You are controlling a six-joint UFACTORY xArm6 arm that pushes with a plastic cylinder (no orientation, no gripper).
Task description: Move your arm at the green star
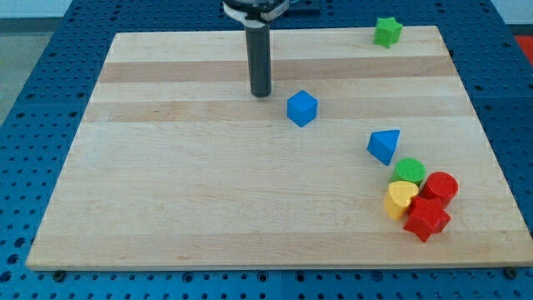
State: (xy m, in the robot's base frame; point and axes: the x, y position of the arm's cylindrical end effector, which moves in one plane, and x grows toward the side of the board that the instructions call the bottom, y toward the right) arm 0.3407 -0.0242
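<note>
Near the view's top, left of centre, my tip is resting on the pale wooden board, just beside the blue cube on that block's left. No fingers exist on this rod, so nothing is being opened, closed or gripped. Far off at the view's top right, the green star-shaped block is sitting close to the board's far edge. The approach seems to be only beginning: the next move is calling for a slide toward the view's right and slightly up, passing above the cube. That lane is looking bare. The blue triangular block and the green, yellow and red cluster are lying well below it.
</note>
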